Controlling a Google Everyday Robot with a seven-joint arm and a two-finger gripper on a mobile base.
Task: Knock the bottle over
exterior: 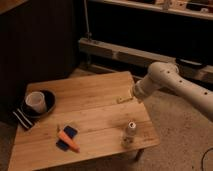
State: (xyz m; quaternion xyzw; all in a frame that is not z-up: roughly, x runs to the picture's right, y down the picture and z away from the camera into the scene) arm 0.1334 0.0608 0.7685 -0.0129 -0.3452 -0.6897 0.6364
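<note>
The wooden table (95,92) carries the bottle (130,133), which stands upright near its near right corner, so the knock is not yet done. The white arm (170,80) reaches in from the right, its base cut off. Its hand (122,100) hangs well above the table, farther back and apart from the bottle. I cannot tell whether the hand is spread or pressed together.
</note>
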